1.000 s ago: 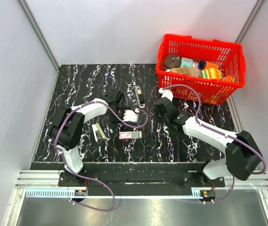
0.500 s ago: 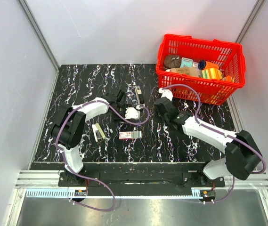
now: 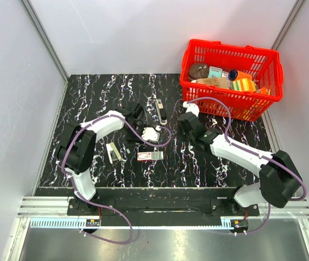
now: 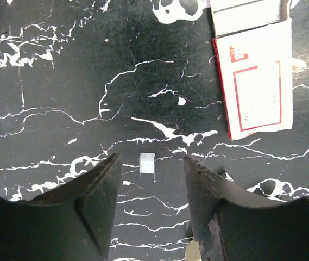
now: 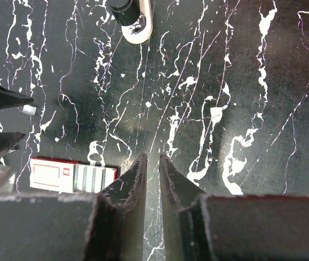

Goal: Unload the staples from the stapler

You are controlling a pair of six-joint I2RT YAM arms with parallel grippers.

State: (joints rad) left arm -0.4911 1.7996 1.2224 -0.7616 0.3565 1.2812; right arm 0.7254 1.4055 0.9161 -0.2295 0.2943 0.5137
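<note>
jaws apart | staple strip [image 4: 146, 163] on table [image 4: 62, 81] between them, touching neither | staple box [image 4: 256, 81] upper right

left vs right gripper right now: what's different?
The left gripper has its jaws wide apart; the right gripper is closed to a narrow slit. The left straddles a small staple strip lying on the table, touching neither finger; the right has nothing in its gap. Both point down at the table and hold nothing.

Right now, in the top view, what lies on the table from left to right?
Beige item → stapler → basket. The staple box overlaps the stapler sideways, so I leave it out.
</note>
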